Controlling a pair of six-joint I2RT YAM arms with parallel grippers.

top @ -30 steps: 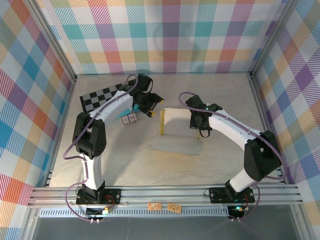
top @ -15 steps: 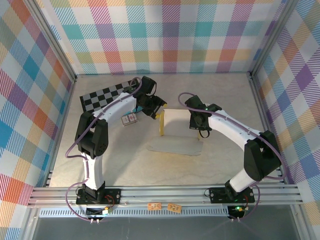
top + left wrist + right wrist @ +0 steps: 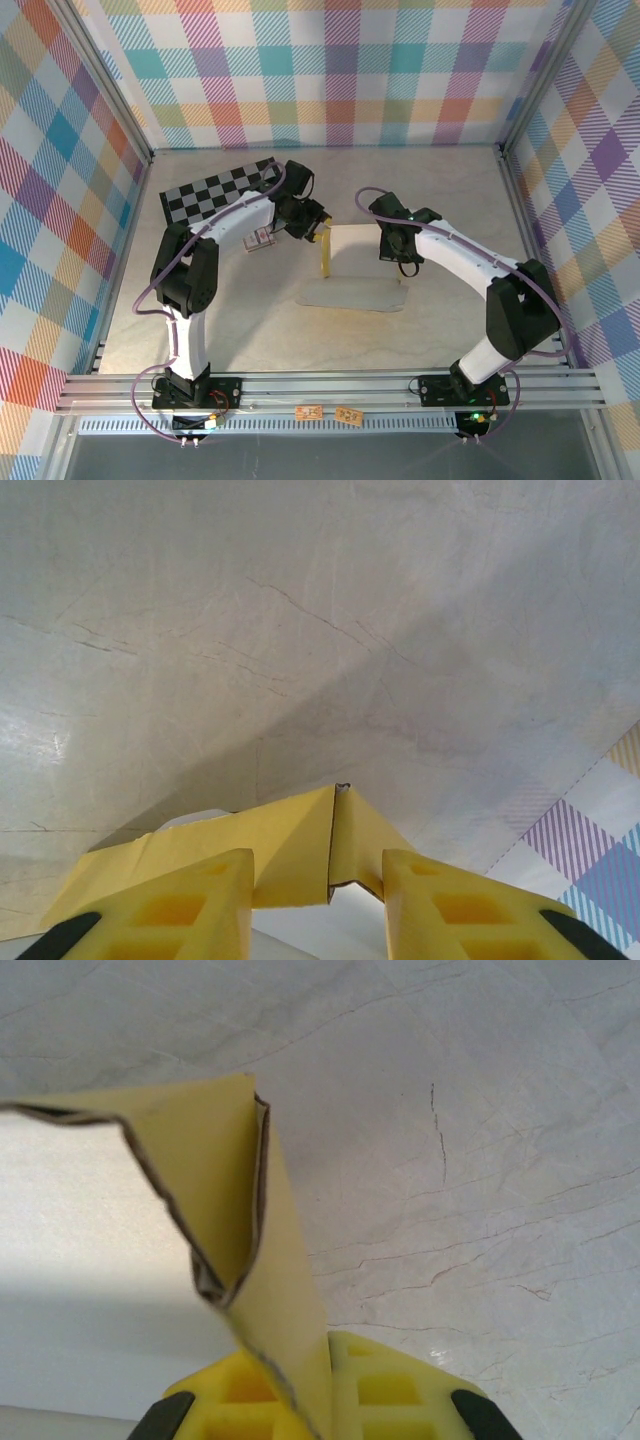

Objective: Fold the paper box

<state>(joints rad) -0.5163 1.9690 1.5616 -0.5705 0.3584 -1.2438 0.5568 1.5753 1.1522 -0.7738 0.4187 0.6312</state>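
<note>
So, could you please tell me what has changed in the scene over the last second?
The left gripper moved right to the left corner of the paper box, and its jaws narrowed to straddle that corner without yet clamping it. The right gripper stayed shut on the box's right side. The box and the checkered board did not move.

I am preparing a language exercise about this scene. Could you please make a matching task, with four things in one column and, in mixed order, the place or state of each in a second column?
Things:
1. yellow thin cardboard paper box
2. black-and-white checkered board
3. left gripper
4. right gripper

Place or state:
a. jaws apart on either side of a folded corner
b. lying flat at the far left
c. shut on a yellow flap
d. partly folded up, in the middle

Pairs: 1-d, 2-b, 3-a, 4-c.
</note>
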